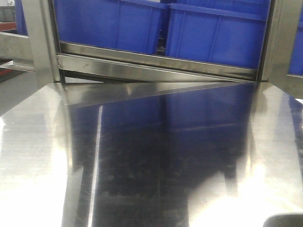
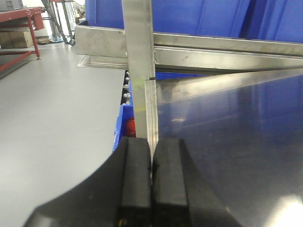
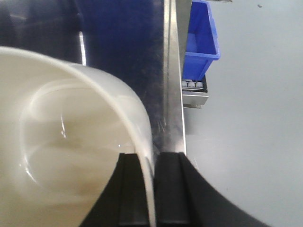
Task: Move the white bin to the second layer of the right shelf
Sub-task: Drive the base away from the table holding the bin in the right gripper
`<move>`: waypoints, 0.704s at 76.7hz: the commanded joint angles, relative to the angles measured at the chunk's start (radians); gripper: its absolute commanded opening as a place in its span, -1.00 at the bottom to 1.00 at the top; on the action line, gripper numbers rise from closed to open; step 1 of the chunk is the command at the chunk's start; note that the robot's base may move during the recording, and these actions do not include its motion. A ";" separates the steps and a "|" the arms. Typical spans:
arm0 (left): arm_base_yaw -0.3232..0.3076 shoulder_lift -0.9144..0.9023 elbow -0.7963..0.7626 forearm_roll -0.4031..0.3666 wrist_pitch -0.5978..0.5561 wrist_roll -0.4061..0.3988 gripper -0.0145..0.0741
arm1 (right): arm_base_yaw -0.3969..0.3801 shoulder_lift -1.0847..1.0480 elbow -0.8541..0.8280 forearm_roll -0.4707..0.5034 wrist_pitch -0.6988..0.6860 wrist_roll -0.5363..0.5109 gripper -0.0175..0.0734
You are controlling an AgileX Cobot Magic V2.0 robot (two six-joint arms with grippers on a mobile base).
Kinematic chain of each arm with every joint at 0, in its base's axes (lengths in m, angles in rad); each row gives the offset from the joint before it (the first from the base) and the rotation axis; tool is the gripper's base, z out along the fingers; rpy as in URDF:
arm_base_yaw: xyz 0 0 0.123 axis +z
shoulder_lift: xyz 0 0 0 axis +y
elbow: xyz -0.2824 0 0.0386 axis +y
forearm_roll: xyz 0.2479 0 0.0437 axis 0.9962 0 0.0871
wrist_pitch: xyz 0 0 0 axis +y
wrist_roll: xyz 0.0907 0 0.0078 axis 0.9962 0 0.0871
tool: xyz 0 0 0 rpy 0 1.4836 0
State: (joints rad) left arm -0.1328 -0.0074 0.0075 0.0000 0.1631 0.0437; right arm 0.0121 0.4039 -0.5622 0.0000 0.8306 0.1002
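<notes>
The white bin (image 3: 71, 142) fills the left half of the right wrist view, glossy cream with a rounded rim, seen from above into its hollow. My right gripper (image 3: 152, 158) is shut on the bin's rim wall, one finger inside and one outside. The bin hangs over the right edge of a mirror-like steel trolley shelf (image 3: 123, 38). A steel rail with small white rollers (image 3: 191, 84) shows beneath a blue crate (image 3: 201, 33); I cannot tell which shelf level it is. My left gripper (image 2: 152, 144) is shut with nothing between its fingers, over the trolley's left edge.
Two large blue crates (image 1: 118, 23) (image 1: 218, 33) stand on a steel-framed rack rail (image 1: 156, 64) just behind the trolley shelf (image 1: 151, 156). An upright steel post (image 2: 138, 47) rises ahead of the left gripper. Grey floor (image 2: 52, 118) lies to the left, with a red frame table (image 2: 19, 19) far off.
</notes>
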 commanded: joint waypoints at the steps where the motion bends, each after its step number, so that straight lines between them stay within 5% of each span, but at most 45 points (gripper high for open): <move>1: -0.007 -0.014 0.037 0.000 -0.086 -0.005 -0.48 | -0.001 0.004 -0.030 0.000 -0.086 0.003 -0.51; 54: -0.007 -0.014 0.037 0.000 -0.086 -0.005 -0.48 | -0.001 0.004 -0.030 0.000 -0.086 0.003 -0.51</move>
State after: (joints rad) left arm -0.1328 -0.0074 0.0075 0.0000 0.1631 0.0437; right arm 0.0121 0.4039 -0.5622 0.0000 0.8306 0.1008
